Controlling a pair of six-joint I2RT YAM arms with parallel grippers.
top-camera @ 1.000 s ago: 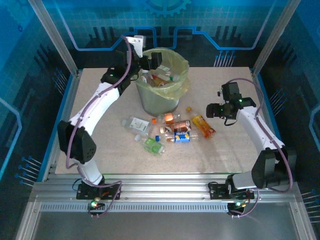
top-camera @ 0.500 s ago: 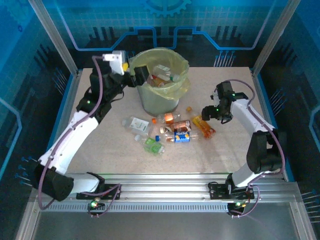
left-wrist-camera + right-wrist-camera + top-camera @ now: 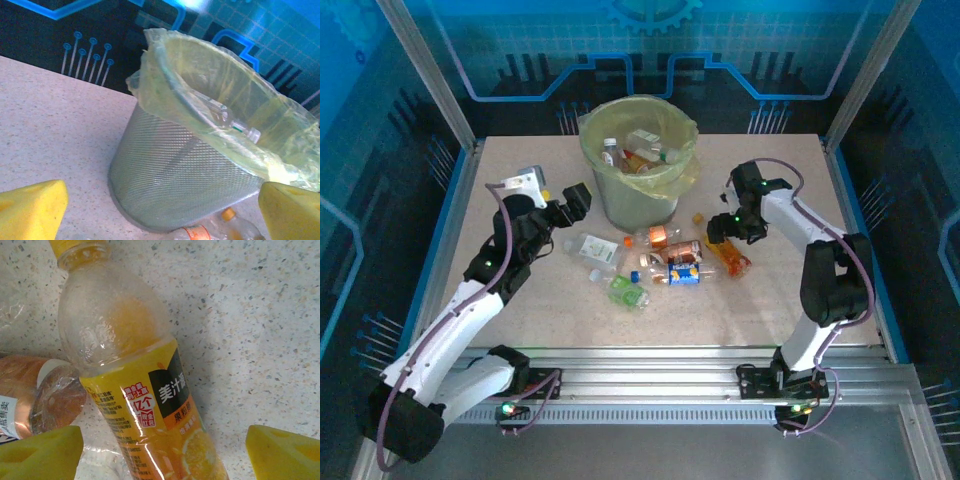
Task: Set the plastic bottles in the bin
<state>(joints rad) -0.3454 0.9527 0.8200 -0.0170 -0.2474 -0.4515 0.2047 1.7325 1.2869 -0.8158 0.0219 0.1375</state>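
The grey mesh bin (image 3: 638,195) with its yellow-green bag stands at the back centre and holds several plastic bottles (image 3: 638,148). Several more bottles lie in front of it: a clear one (image 3: 592,247), a green one (image 3: 627,292), a blue-labelled one (image 3: 682,274) and an orange juice bottle (image 3: 728,252). My left gripper (image 3: 575,200) is open and empty, raised beside the bin's left side; its wrist view faces the bin wall (image 3: 185,170). My right gripper (image 3: 725,228) is open just above the orange juice bottle (image 3: 145,390), one yellow pad on each side.
An orange cap (image 3: 698,217) sits on the juice bottle's neck. A crushed brownish bottle (image 3: 45,395) touches the juice bottle's left side. At the bin's foot lies an orange-capped bottle (image 3: 228,215). Aluminium frame posts and blue panels fence the table (image 3: 520,310).
My left arm has pulled back from above the bin and come down a little to the left of it. My right gripper has moved left and down over the orange juice bottle.
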